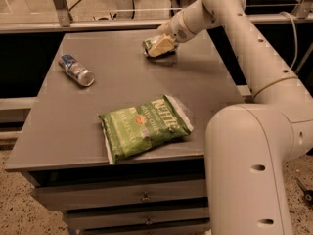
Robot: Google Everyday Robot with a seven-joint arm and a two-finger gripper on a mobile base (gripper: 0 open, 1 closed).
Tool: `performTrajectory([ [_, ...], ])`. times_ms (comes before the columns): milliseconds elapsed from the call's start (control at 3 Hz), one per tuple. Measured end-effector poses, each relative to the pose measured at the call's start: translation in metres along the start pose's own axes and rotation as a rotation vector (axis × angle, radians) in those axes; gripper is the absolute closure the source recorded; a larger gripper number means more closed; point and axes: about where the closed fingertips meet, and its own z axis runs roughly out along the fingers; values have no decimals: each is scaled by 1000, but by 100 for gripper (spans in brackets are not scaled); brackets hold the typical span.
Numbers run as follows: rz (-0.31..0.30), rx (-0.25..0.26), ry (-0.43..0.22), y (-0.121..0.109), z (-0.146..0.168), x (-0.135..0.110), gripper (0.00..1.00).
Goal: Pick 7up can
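One 7up can (pixel 147 46) lies sideways, top pointing left, at the pincer (pixel 158 46); its grip cannot be told.

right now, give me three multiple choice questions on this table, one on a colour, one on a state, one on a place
1. The chip bag is: A red; B green; C yellow.
2. The silver-blue can is: A upright; B lying on its side; C stacked on the bag.
3. The claw is: A over the chip bag; B beside the silver-blue can; C at the 7up can, toward the far edge of the table.

Answers:
1 B, its wrapper is green with pale lettering.
2 B, it lies lengthwise on the table.
3 C, the arm reaches across to the far can.
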Motion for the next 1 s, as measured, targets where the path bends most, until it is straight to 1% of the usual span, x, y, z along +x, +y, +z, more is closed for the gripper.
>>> performTrajectory([
  [333, 1, 0, 0, 0, -1, 0, 86],
  [667, 0, 0, 0, 0, -2, 0, 100],
  [1000, -58, -3, 30, 5, -20, -11, 100],
])
